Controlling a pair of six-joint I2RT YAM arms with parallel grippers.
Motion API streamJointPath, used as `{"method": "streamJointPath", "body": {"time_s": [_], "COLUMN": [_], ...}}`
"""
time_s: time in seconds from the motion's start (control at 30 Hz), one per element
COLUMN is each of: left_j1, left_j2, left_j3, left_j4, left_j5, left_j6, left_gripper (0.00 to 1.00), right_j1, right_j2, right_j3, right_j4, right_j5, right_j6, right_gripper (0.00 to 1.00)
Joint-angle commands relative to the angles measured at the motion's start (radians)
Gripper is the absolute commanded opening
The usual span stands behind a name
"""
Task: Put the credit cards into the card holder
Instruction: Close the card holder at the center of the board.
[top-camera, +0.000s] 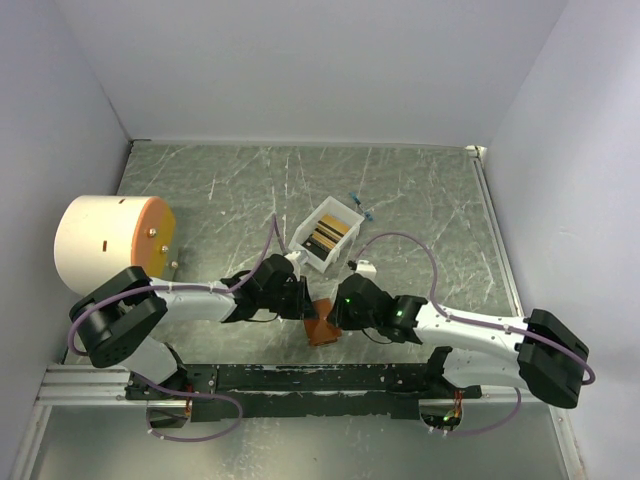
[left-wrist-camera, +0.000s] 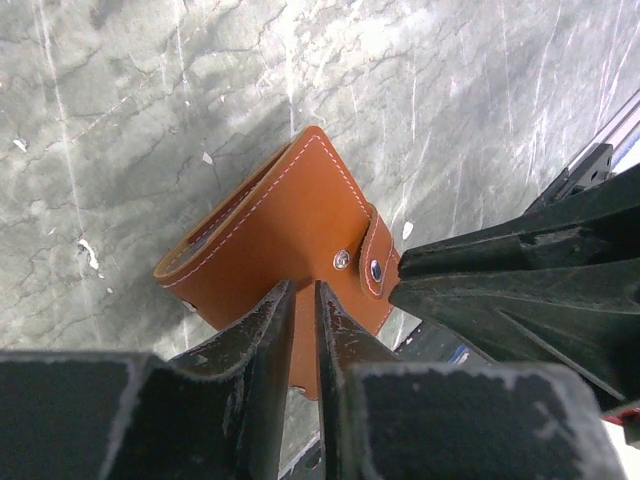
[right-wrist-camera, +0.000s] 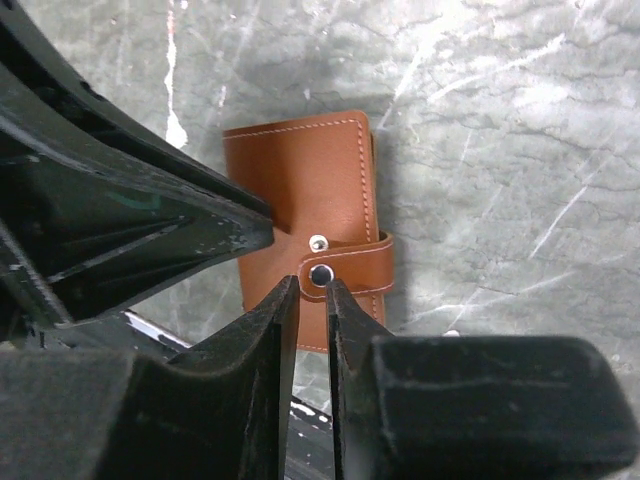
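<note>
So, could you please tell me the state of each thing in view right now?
Wallet: folded shut, tab appears unsnapped.
Cards: stacked inside the white box.
Left end effector: slightly open over the wallet's edge.
Right end effector: nearly closed at the tab; grip unclear.

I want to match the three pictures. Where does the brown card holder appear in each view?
Top external: the card holder is a small brown patch just below the centre.
Left wrist: it fills the middle, turned at a slant.
Right wrist: it sits in the upper middle.
Shared landmark: its snap tab with metal studs, clear in both wrist views, too small to make out from the top.
</note>
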Motion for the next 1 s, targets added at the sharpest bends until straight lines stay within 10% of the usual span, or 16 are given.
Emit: {"method": "streamJointPath", "body": {"time_s": [0.0, 0.97], "left_j1": [0.001, -0.004], "left_j2": [-0.003, 0.009], "left_j3": [-0.023, -0.032], "left_j4": [0.008, 0.020], "left_j5": [0.023, 0.032], "left_j6": [0.008, 0.016], "left_gripper": [0.26, 0.27], "right_j1": [-0.005, -0.028], "right_j2": [-0.030, 0.032], "right_j3": [0.035, -0.026], "right_j4": [-0.024, 0.085], "right_j5": [0.025, -0.005], "right_j6": [-0.029, 0.017], "right_gripper": [0.18, 0.19]}}
